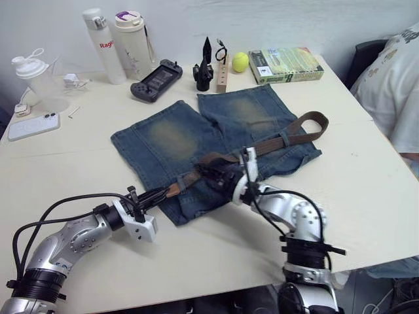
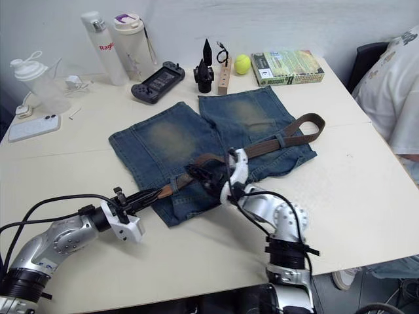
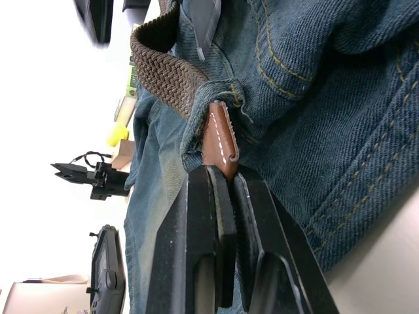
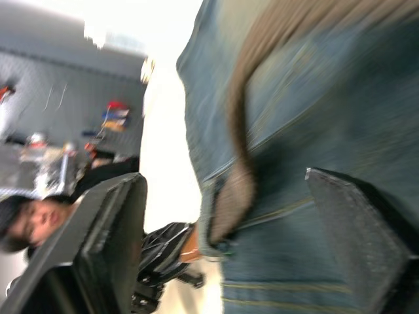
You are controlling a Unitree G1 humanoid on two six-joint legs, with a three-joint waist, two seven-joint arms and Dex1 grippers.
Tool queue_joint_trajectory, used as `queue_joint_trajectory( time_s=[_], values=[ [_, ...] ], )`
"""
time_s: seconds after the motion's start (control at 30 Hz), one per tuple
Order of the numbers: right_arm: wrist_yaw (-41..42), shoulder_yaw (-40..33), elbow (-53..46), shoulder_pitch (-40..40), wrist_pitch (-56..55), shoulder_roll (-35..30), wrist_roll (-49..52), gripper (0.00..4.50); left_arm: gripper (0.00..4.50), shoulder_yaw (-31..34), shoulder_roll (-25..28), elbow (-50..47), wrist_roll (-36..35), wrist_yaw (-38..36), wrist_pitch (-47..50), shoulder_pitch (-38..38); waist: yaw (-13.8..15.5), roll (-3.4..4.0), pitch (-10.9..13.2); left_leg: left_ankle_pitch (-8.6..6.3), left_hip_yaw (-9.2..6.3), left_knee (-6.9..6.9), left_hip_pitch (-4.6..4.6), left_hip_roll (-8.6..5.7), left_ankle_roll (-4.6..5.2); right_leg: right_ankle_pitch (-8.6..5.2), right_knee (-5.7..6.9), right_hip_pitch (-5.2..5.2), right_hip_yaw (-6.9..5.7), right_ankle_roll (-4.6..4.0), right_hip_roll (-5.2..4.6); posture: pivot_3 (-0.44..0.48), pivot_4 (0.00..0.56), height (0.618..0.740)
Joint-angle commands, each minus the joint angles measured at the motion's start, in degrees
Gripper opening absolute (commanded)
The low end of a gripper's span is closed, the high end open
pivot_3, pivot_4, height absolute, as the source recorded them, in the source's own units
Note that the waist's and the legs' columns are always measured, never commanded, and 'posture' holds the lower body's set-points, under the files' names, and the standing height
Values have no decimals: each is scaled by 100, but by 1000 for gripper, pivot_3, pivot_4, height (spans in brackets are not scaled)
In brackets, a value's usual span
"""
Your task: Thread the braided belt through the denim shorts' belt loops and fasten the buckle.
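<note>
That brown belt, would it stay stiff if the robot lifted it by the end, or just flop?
Probably flop. The braided belt already bends back on itself in a loop past the denim shorts, so the weave looks limp. The smooth leather tip pinched by the left gripper seems firmer and likely easier to hold.

Woven brown braided belt [image 3: 163, 72] (smooth stitched leather tip) on faded, coarse denim shorts [image 1: 170, 140]
</note>
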Motion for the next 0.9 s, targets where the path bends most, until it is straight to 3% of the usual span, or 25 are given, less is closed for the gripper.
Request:
queue_joint_trajectory(
  time_s=[0.03,0.13,0.27,0.37,0.67,0.9],
  values=[
    [-120,-12,-604,87,35,-434,583,4166,0,-116,38,110,46,25,-39,29,22,3,2,0,0,-1,0,0,0,0,0,0,0,0,0,0,150,723],
    [1200,472,-1452,65,-232,-1636,-606,4166,0,-51,81,119,-5,39,-28,72,67,23,14,-4,13,5,-2,0,8,0,-3,-4,1,-1,-3,0,150,723],
    [2792,1837,-2039,277,-1375,-3163,-2723,4166,0,50,195,153,-286,-45,3,196,83,16,10,-19,54,7,-2,3,22,0,-8,-25,0,-1,-11,0,150,723],
    [3238,2266,-1958,372,-2140,-3508,-3734,4166,0,72,307,163,-354,-53,-56,232,82,13,12,-22,69,7,4,16,15,0,-6,-30,-17,-1,-9,0,150,723],
    [3654,2562,-1618,462,-2706,-3111,-4808,56,0,39,328,100,-363,-20,-16,254,101,1,15,-21,89,17,4,17,17,17,-8,-35,-24,-31,-11,0,150,723],
    [3453,2773,-1060,342,-2418,-2731,-5479,56,0,56,316,48,-371,-1,-2,290,99,2,15,-21,93,17,6,17,17,19,-7,-35,-25,-33,-11,0,150,723]
  ],
)
